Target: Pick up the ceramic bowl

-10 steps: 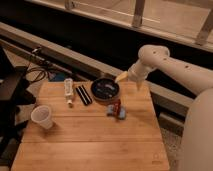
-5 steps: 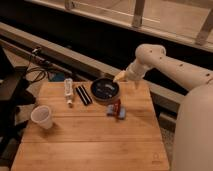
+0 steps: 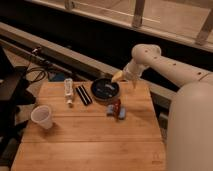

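Tool [image 3: 118,76] edged nearer ceramic bowl [image 3: 105,90] (right rim).

Dim warm light, jaws near ceramic bowl [image 3: 104,90]

— What runs out of view?
— The robot's white body [image 3: 190,130] is cut off by the right and bottom edges. The wooden surface [image 3: 90,145] loses its near edge at the bottom.
— And the gripper [image 3: 118,76]?
— It sits at the far right rim of the ceramic bowl [image 3: 105,90]; whether it touches cannot be told.
— Anything too small?
— The red and blue item [image 3: 116,109] beside the bowl cannot be identified, nor the pale marks inside the bowl.
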You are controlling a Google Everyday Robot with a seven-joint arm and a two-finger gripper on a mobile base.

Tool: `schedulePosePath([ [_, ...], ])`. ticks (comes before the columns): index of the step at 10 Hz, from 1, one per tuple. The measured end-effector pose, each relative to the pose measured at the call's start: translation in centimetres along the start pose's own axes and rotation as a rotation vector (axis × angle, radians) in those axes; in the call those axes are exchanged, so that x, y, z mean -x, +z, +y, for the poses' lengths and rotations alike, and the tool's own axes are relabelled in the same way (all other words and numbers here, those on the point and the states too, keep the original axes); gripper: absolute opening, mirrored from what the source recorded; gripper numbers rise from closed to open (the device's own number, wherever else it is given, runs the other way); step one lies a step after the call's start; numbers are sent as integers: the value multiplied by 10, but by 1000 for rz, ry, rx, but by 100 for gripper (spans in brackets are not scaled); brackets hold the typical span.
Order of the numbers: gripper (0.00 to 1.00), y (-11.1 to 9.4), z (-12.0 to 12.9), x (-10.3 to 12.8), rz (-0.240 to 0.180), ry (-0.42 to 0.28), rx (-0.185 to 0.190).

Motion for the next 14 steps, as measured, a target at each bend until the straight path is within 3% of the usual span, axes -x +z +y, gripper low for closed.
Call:
schedulePosePath([
  [6,80,22,5,16,13,-7,-9],
  [9,80,41,13,32,21,-12,-12],
  [14,80,70,19,38,38,-15,-27],
])
